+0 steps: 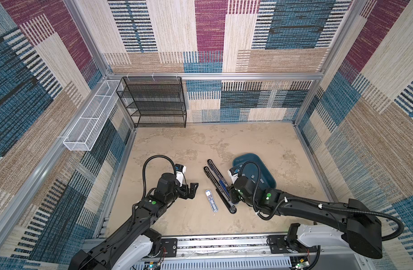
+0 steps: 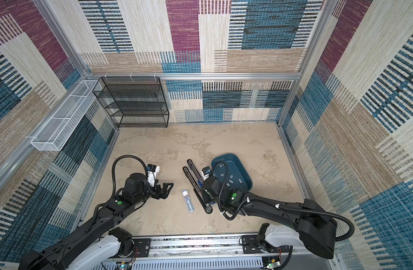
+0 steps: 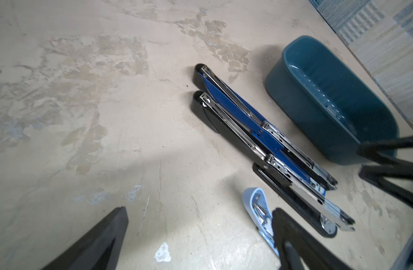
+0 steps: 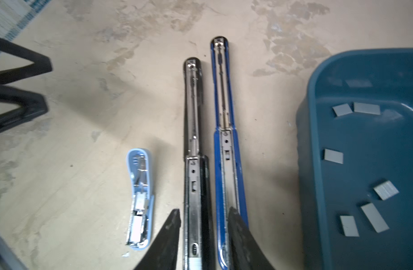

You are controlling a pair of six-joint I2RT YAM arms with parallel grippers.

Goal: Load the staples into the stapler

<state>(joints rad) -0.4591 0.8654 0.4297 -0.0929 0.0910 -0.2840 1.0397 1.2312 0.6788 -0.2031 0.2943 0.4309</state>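
Note:
Three staplers lie open on the beige table: a long black stapler, a long blue stapler beside it, and a small light-blue stapler. Several grey staples lie loose in the teal tray. My right gripper is open just above the long staplers' near ends. The black one's metal channel shows between its fingers, and one finger overlaps the blue one. My left gripper is wide open over bare table beside the light-blue stapler, holding nothing.
A black wire shelf stands against the back wall. A white mesh basket hangs on the left wall. Patterned walls enclose the table on three sides, and a metal rail runs along the front.

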